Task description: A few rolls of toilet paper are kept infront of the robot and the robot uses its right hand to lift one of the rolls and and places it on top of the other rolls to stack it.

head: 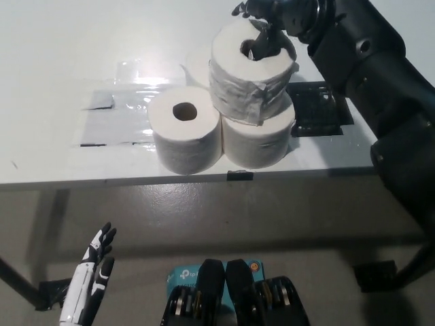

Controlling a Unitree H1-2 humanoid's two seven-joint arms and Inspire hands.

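Two white toilet rolls stand side by side near the table's front edge, the left roll (pixel 185 136) and the right roll (pixel 259 141). A third roll (pixel 196 64) shows partly behind them. A wrapped roll (pixel 250 76) now rests upright on top, mostly over the right roll. My black right hand (pixel 272 17) hovers just above it with fingers spread; one fingertip (pixel 259 45) still dips into the core hole. My white left hand (pixel 89 284) hangs open at the lower left, below the table.
A black flat object (pixel 316 109) lies on the white table (pixel 54 166) right of the rolls. A grey taped sheet (pixel 112 119) lies to their left. A teal box (pixel 182 275) sits on the floor under the table's front edge.
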